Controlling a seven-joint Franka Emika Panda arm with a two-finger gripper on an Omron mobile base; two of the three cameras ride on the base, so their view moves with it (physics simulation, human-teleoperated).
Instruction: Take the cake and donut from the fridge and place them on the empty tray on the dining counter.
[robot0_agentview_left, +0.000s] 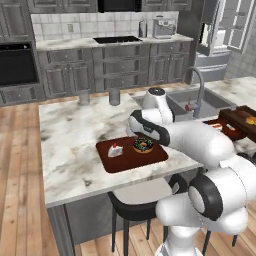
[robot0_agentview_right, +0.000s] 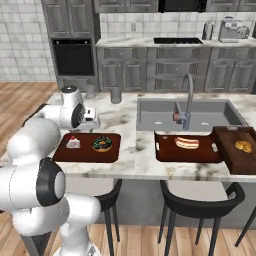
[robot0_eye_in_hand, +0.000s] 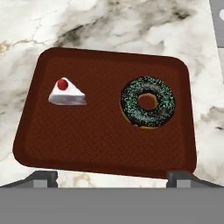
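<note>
Here the tool (robot0_eye_in_hand: 112, 177) hangs spread and empty above the tray (robot0_eye_in_hand: 105, 148). Cake (robot0_eye_in_hand: 66, 92): soft, crushable; pinch its flat sides. Donut (robot0_eye_in_hand: 148, 102): light; grip across the ring.

no readable text, label, brand or number appears on anything here.

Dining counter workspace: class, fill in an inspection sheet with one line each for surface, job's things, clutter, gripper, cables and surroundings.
Surface: dining counter, marbled stone with a built-in sink.
Job's things: cake and donut both lie on the tray, apart from each other.
Clutter: second tray with a hot dog; darker raised tray holding orange food; two grey cups.
Gripper: gripper above the tray, fingers spread open, holding nothing.
Cables: nothing seen.
Surroundings: black stools, wall cabinets, oven, fridge.
</note>
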